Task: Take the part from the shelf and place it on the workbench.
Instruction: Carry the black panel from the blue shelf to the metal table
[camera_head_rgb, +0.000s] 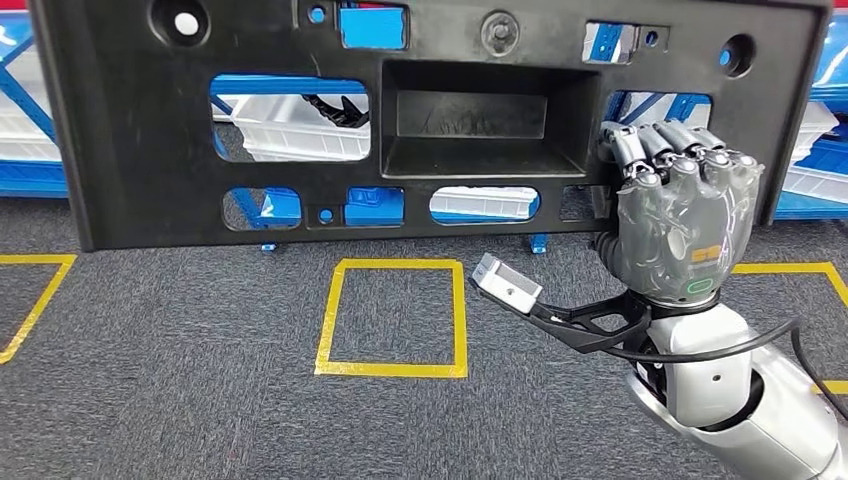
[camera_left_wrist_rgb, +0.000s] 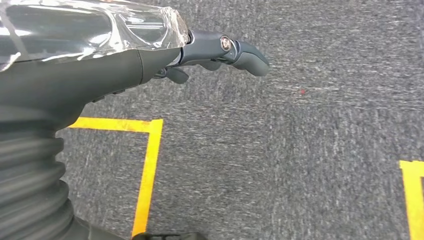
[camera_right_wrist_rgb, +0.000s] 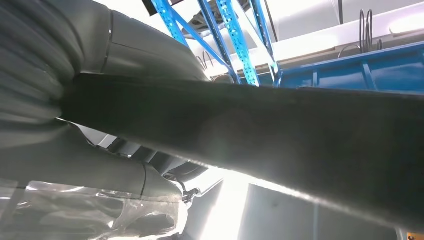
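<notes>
The right hand (camera_head_rgb: 680, 215) was raised, fingers curled around the part (camera_head_rgb: 150, 150); the left hand (camera_left_wrist_rgb: 100, 55) hung, holding nothing.

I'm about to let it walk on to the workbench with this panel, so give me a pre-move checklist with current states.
1. Right hand grips the large black plastic panel with cut-outs: ok, fingers wrap its right end.
2. Panel clear of the blue shelf rack: ok.
3. Second support: not ok, left hand hangs over the grey carpet, holding nothing.
4. Forward view: not ok, panel blocks much of it.
5. Workbench located: cannot tell.
</notes>
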